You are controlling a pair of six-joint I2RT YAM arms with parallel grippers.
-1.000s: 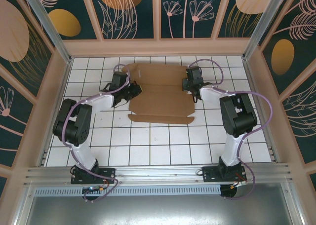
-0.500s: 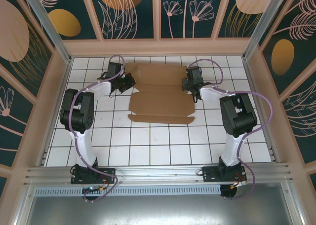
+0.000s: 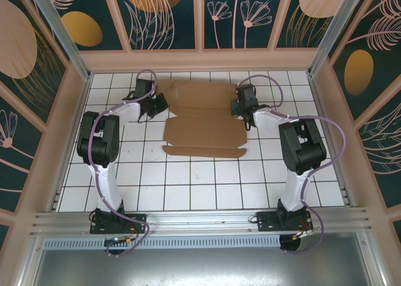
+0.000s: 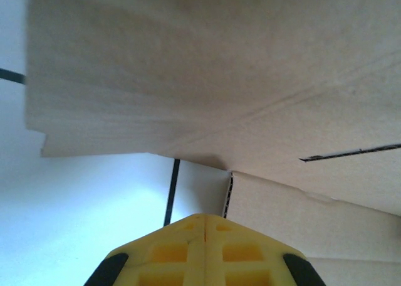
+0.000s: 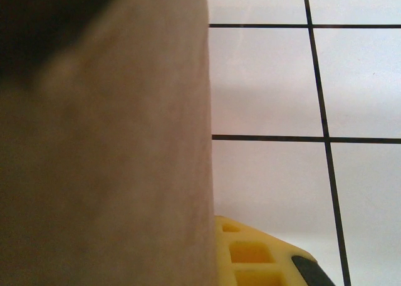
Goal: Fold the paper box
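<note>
The paper box (image 3: pixel 203 126) lies partly folded as a brown cardboard sheet on the white tiled table, its far panel toward the back wall. My left gripper (image 3: pixel 163 103) sits at the sheet's far left edge. In the left wrist view its yellow fingers (image 4: pixel 188 251) are pressed together with nothing between them, just short of the paper box (image 4: pixel 219 66). My right gripper (image 3: pixel 239 108) is at the sheet's right edge. In the right wrist view a flap of the paper box (image 5: pixel 106 160) stands in the jaws and hides one finger; the other yellow finger (image 5: pixel 250 251) lies against it.
White tiled table (image 3: pixel 200 185) is bare toward the front. Low wooden walls (image 3: pixel 200 60) ring the table on the back and both sides. The arms' elbows (image 3: pixel 94 142) rise beside the sheet on the left and right.
My left gripper has moved away from the sheet's middle left edge toward the far left corner, with the left elbow swinging up and inward. The right arm and the sheet have held still.
</note>
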